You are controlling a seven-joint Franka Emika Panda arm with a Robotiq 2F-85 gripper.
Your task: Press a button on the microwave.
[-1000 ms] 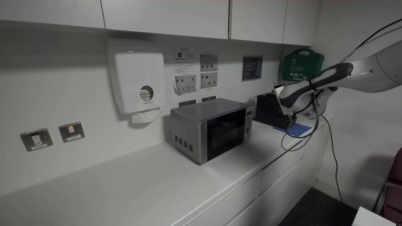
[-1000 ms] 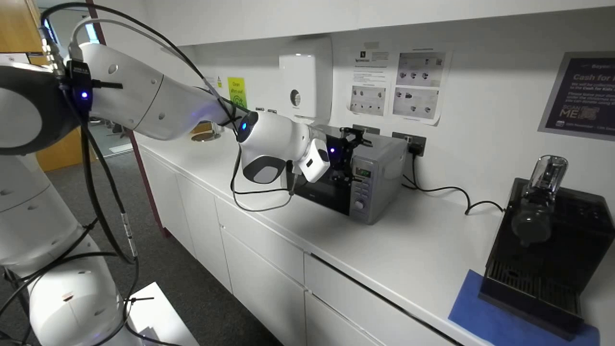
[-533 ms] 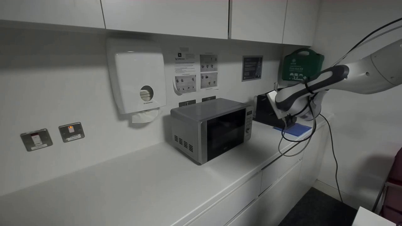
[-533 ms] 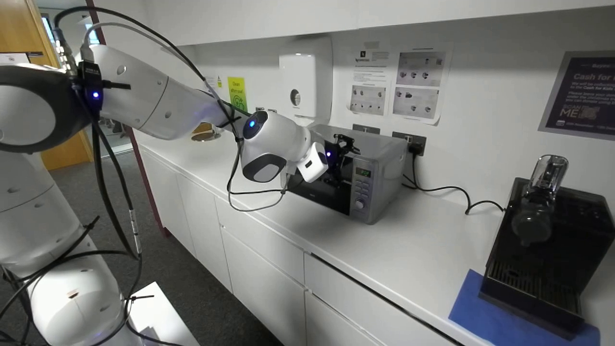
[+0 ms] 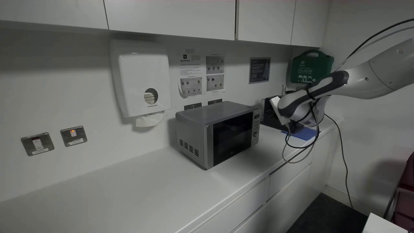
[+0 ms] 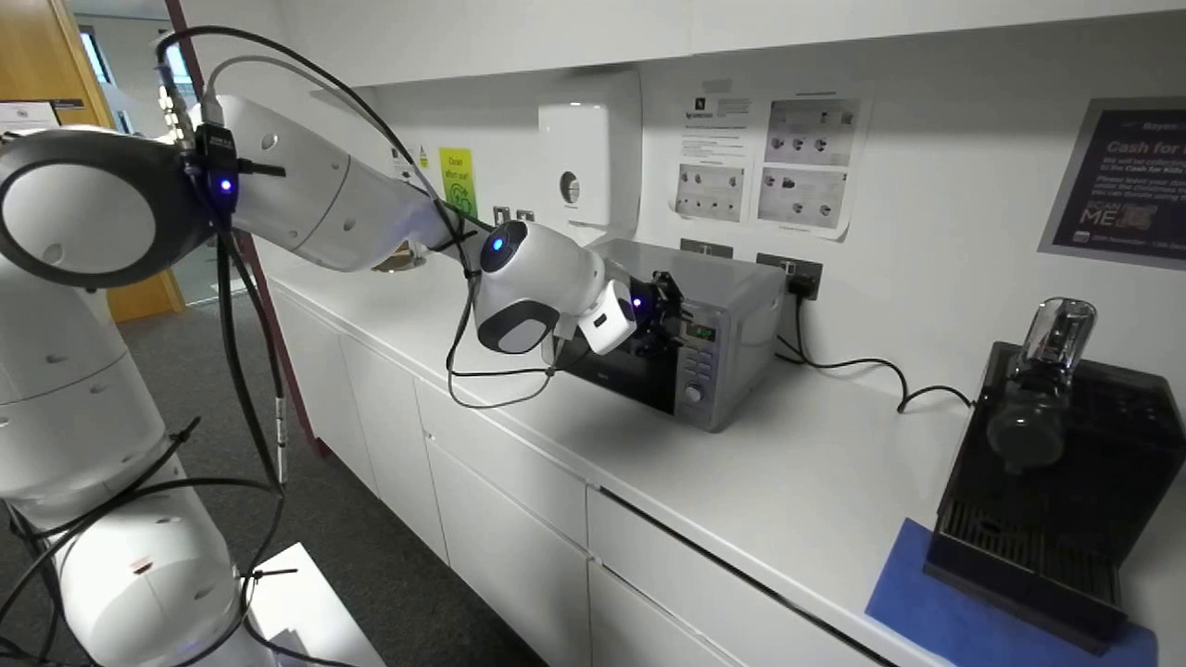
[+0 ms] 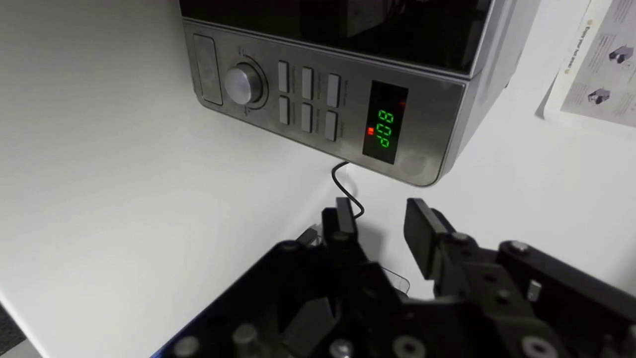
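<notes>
The silver-grey microwave [image 7: 427, 124] fills the top of the wrist view, its dark door above the control panel. Several small buttons [image 7: 307, 83] sit between a round dial [image 7: 243, 83] and a lit green display [image 7: 385, 122]. My gripper [image 7: 380, 211] is partly open, with a clear gap between its fingers and nothing in it. In the wrist view its fingertips lie below the display end of the panel, apart from it. In an exterior view the gripper [image 6: 672, 317] is in front of the microwave [image 6: 741, 320], by the display. In an exterior view the hand hides the gripper beside the microwave [image 5: 220, 113].
A black coffee machine [image 6: 1038, 519] stands on a blue cloth [image 6: 899, 579] farther along the white counter [image 6: 797, 482]. Cupboards [image 5: 171, 16] hang above, and a white dispenser [image 5: 142, 77] is on the wall. A power cable [image 6: 862, 366] runs behind, and cables [image 6: 500, 405] dangle from the arm.
The hand has shifted left and slightly down toward the microwave in an exterior view. The fingers have come closer together from a wider spread. The microwave has not moved.
</notes>
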